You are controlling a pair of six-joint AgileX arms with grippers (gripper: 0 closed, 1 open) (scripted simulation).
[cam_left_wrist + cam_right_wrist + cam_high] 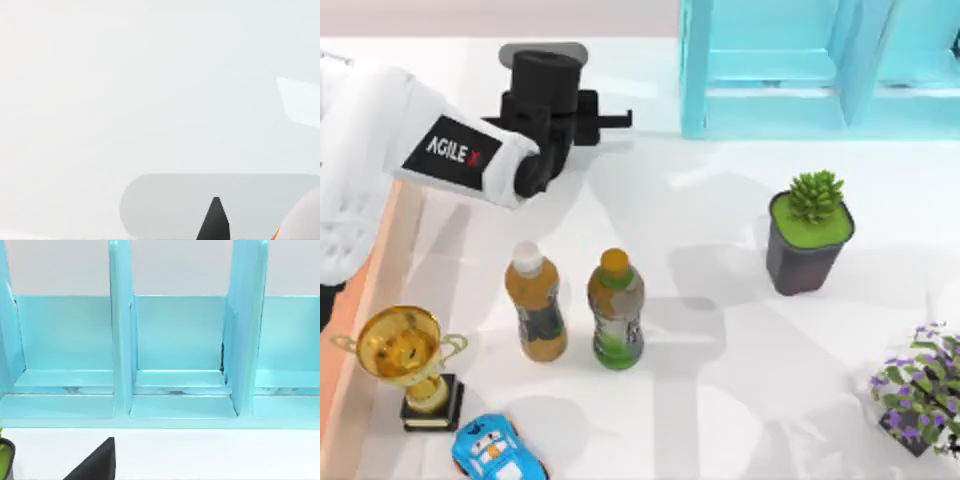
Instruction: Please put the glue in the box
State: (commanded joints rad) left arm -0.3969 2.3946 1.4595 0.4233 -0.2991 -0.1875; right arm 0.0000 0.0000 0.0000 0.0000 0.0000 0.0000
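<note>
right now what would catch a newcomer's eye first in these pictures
Likely the white left arm reaching in from the top view's left, its black left gripper at the table's far side near the light-blue frame. Next, the amber bottle and green bottle standing side by side mid-table, and the gold trophy at the near left.

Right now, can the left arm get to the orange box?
Probably yes. The left gripper hovers over the table to the right of the box, with nothing standing between them.
</note>
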